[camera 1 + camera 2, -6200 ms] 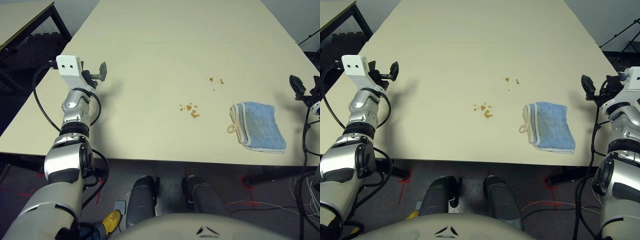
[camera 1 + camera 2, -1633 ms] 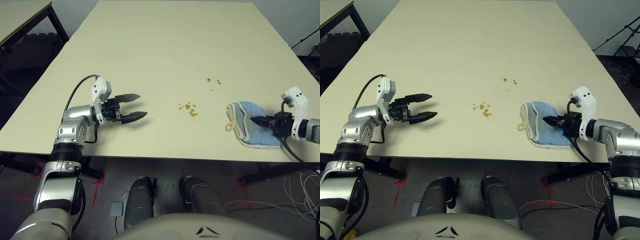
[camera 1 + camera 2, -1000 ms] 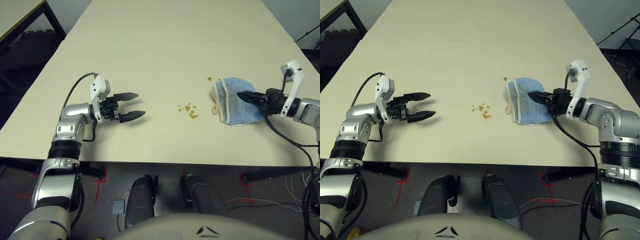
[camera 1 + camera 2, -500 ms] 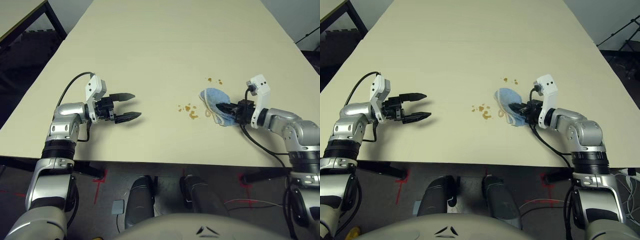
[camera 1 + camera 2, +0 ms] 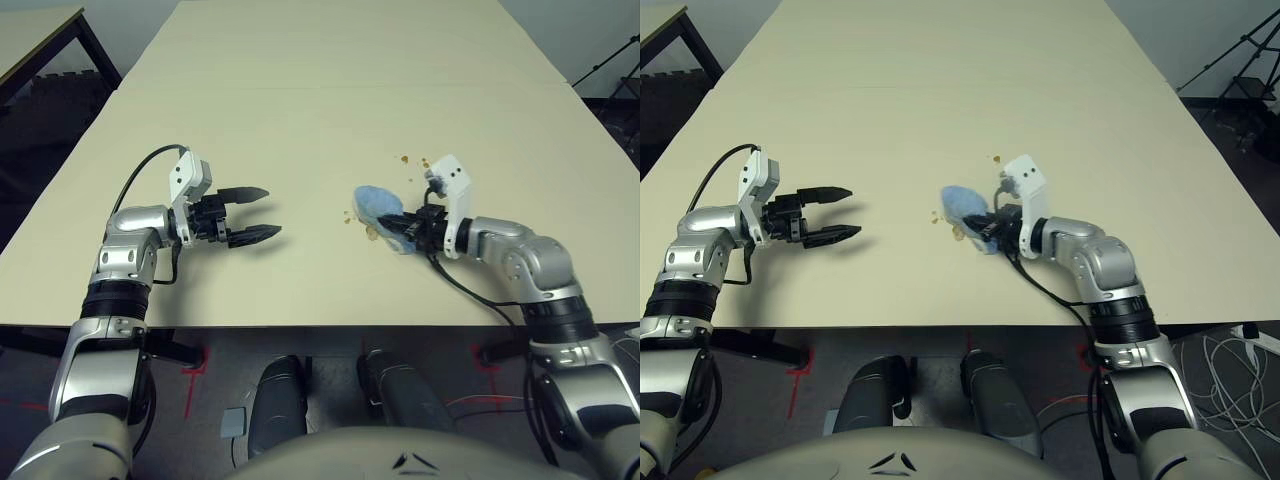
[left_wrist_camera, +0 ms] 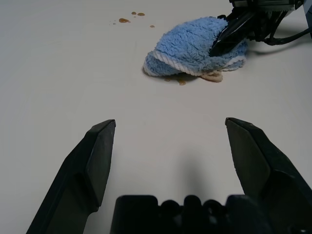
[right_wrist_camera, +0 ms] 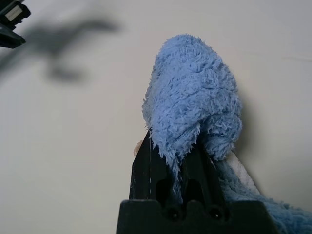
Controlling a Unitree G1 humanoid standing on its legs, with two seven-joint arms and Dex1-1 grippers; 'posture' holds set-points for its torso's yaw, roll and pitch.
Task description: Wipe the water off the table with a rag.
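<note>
The right claw (image 5: 400,226) is clamped on the bunched rag (image 5: 380,205), pressing it onto the bench (image 5: 330,90) over the nearer cluster of water (image 5: 366,233) drops. A second cluster of drops (image 5: 412,161) lies just beyond, uncovered. The left claw (image 5: 262,213) hovers well apart to the left, jaws wide and holding nothing.

Bare bench (image 5: 330,110) lies between the two grippers — just the bunched rag (image 5: 378,205) and nearby water (image 5: 412,160) interrupt it.
</note>
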